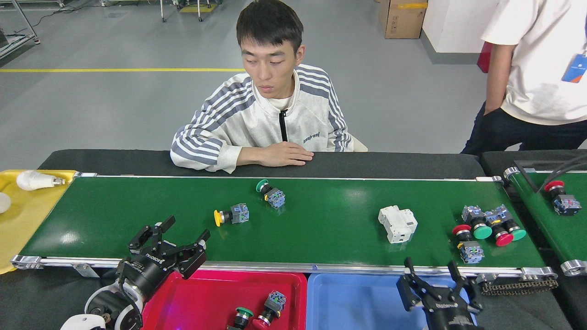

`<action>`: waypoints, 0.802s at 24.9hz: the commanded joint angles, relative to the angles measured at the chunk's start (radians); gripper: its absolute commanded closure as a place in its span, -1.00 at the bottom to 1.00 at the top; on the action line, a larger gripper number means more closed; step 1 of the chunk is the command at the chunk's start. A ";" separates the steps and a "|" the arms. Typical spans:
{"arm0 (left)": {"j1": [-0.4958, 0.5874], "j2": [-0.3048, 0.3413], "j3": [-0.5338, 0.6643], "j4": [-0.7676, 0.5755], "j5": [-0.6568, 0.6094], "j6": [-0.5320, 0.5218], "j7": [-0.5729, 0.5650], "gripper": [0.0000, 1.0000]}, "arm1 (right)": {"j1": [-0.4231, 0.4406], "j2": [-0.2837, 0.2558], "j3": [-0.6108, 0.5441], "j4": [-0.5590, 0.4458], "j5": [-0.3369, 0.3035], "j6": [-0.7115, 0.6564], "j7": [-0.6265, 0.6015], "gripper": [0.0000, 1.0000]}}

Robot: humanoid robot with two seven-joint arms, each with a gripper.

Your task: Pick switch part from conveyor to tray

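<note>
On the green conveyor lie a yellow-capped switch part and a green-capped one near the middle. Several more switch parts with red and green caps cluster at its right end. My left gripper stands open over the belt's near rail, left of the yellow-capped part and empty. My right gripper is open over the blue tray, empty. The red tray holds a green-capped switch part and a red-capped one.
A white breaker block lies on the belt right of centre. A yellow tray with light bulbs sits at the left end. A second belt at right carries a red-capped switch. A seated person's hand rests behind the conveyor; another person stands at right.
</note>
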State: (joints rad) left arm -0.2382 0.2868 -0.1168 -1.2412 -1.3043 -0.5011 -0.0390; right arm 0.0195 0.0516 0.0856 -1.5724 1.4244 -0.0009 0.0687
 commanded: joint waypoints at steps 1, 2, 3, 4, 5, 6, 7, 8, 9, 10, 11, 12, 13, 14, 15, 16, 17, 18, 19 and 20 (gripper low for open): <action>-0.044 0.006 -0.009 0.022 -0.006 -0.021 0.004 -1.00 | -0.049 0.004 0.025 0.035 0.008 0.004 0.040 -1.00; -0.058 0.006 -0.014 0.037 -0.010 -0.021 0.004 -1.00 | -0.073 0.005 0.034 0.061 0.010 0.005 0.052 -1.00; -0.075 0.003 -0.014 0.062 -0.018 -0.017 0.004 -1.00 | -0.099 0.011 0.043 0.086 0.010 0.005 0.060 -1.00; -0.092 0.000 -0.014 0.089 -0.029 -0.016 0.004 -1.00 | -0.118 0.017 0.051 0.103 0.010 0.005 0.063 -1.00; -0.107 -0.003 -0.014 0.114 -0.039 -0.016 0.007 -1.00 | -0.133 0.022 0.057 0.117 0.010 0.005 0.068 -1.00; -0.127 -0.009 -0.014 0.147 -0.052 -0.016 0.011 -1.00 | -0.151 0.025 0.066 0.135 0.010 0.005 0.075 -1.00; -0.148 -0.015 -0.015 0.181 -0.061 -0.016 0.013 -1.00 | -0.170 0.028 0.074 0.158 0.010 0.007 0.086 -1.00; -0.162 -0.020 -0.015 0.210 -0.069 -0.016 0.013 -1.00 | -0.187 0.031 0.077 0.179 0.010 0.010 0.094 -1.00; -0.181 -0.026 -0.015 0.244 -0.076 -0.016 0.015 -1.00 | -0.208 0.037 0.080 0.204 0.010 0.024 0.097 -1.00; -0.205 -0.032 -0.015 0.281 -0.079 -0.016 0.015 -1.00 | -0.234 0.044 0.085 0.236 0.010 0.042 0.097 -1.00; -0.227 -0.037 -0.015 0.310 -0.081 -0.014 0.015 -1.00 | -0.259 0.045 0.098 0.267 0.010 0.051 0.097 -1.00; -0.246 -0.041 -0.014 0.341 -0.081 -0.014 0.015 -1.00 | -0.286 0.045 0.115 0.304 0.005 0.061 0.097 -1.00; -0.263 -0.044 -0.015 0.364 -0.081 -0.014 0.015 -1.00 | -0.311 0.047 0.123 0.336 0.004 0.070 0.097 -1.00; -0.277 -0.046 -0.015 0.381 -0.082 -0.014 0.015 -1.00 | -0.334 0.048 0.126 0.367 0.002 0.082 0.097 -1.00; -0.286 -0.048 -0.015 0.391 -0.082 -0.014 0.016 -1.00 | -0.352 0.048 0.128 0.391 0.001 0.090 0.097 -0.99; -0.291 -0.049 -0.015 0.401 -0.082 -0.014 0.016 -1.00 | -0.369 0.048 0.128 0.414 0.001 0.093 0.097 -0.91; -0.293 -0.049 -0.018 0.402 -0.082 -0.016 0.016 -0.99 | -0.382 0.050 0.129 0.428 -0.001 0.091 0.097 -0.77; -0.293 -0.051 -0.029 0.402 -0.081 -0.016 0.016 -0.96 | -0.392 0.048 0.129 0.442 -0.002 0.087 0.097 -0.56; -0.294 -0.054 -0.043 0.405 -0.081 -0.014 0.016 -0.88 | -0.401 0.048 0.129 0.459 -0.002 0.084 0.097 -0.27; -0.294 -0.057 -0.050 0.413 -0.081 -0.014 0.016 -0.73 | -0.411 0.047 0.131 0.472 -0.004 0.082 0.097 0.09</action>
State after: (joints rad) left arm -0.5117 0.2315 -0.1611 -0.8257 -1.3855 -0.5186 -0.0326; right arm -0.3676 0.0946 0.2167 -1.1024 1.4230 0.0852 0.1641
